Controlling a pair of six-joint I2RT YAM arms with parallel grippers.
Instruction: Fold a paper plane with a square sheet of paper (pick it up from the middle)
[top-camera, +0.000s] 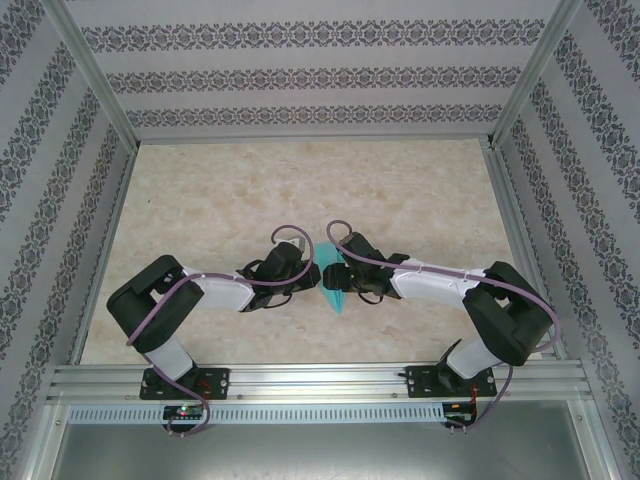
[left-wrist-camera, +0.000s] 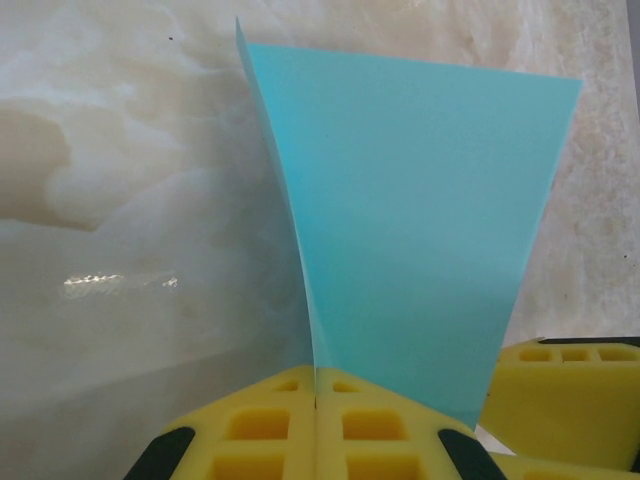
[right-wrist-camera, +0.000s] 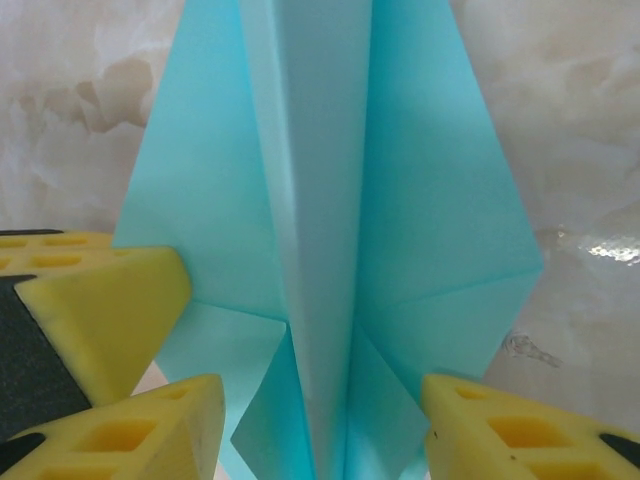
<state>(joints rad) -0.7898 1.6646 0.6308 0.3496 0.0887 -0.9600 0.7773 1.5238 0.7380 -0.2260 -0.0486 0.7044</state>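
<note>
The turquoise sheet of paper stands folded as a narrow paper plane (top-camera: 333, 285) between my two grippers at the middle of the table. My left gripper (top-camera: 312, 275) is shut on its lower fold; in the left wrist view the yellow pads (left-wrist-camera: 260, 430) press together on the paper's edge, and a flat wing (left-wrist-camera: 420, 220) rises above them. My right gripper (top-camera: 347, 274) is open. Its yellow fingers (right-wrist-camera: 150, 430) stand apart on either side of the plane's centre crease (right-wrist-camera: 320, 200). The left gripper's yellow pad (right-wrist-camera: 100, 305) shows beside the wing.
The tabletop (top-camera: 300, 180) is pale and marble-patterned, with free room behind the arms. Aluminium rails (top-camera: 320, 380) run along the near edge and up the corners. Patterned walls (top-camera: 300, 75) close the back and sides.
</note>
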